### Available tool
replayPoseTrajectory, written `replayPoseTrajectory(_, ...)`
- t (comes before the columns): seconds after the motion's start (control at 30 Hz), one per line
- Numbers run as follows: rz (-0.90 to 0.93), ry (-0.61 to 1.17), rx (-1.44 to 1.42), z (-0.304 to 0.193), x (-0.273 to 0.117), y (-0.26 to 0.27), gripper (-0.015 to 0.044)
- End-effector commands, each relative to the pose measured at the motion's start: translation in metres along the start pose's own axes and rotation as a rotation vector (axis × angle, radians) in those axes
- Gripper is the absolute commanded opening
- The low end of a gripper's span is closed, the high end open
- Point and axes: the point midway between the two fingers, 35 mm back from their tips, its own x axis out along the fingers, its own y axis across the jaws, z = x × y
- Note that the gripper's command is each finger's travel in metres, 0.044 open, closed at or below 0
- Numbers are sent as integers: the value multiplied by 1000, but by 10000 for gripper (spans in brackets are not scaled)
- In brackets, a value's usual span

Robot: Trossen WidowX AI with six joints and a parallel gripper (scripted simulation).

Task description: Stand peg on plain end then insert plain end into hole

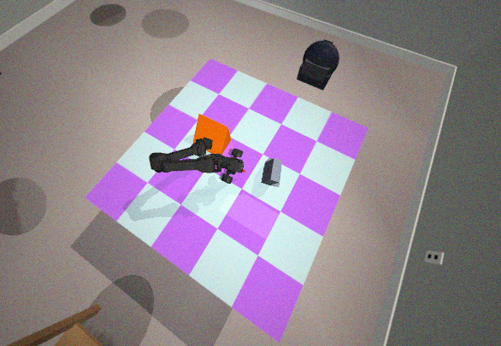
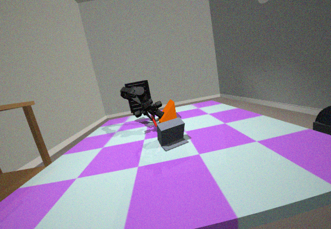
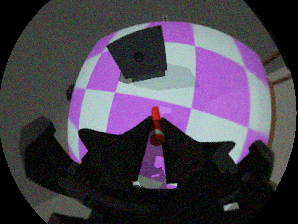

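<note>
The red peg is held tilted, its plain end pointing out from the fingers toward the panel's side. Its pale band shows near the end by the fingers in the wrist view. My gripper is shut on the peg near the banded end. The dark sloped panel stands ahead of the peg, with a gap between them in the top view. Its hole shows as a dark round spot in the wrist view. The hole is hidden in the exterior view, which sees the panel's back.
An orange wedge stands beside the arm, close to the forearm in the top view. The panel and wedge stand on a purple and pale checkered table top. A dark chair is beyond the table's edge.
</note>
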Motion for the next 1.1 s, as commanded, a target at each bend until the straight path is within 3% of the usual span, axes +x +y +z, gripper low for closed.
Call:
replayPoseTrajectory(0.0, 9, -28, 9, 2, 0, 2, 0)
replayPoseTrajectory(1.07, 62, -204, 74, 9, 8, 18, 0)
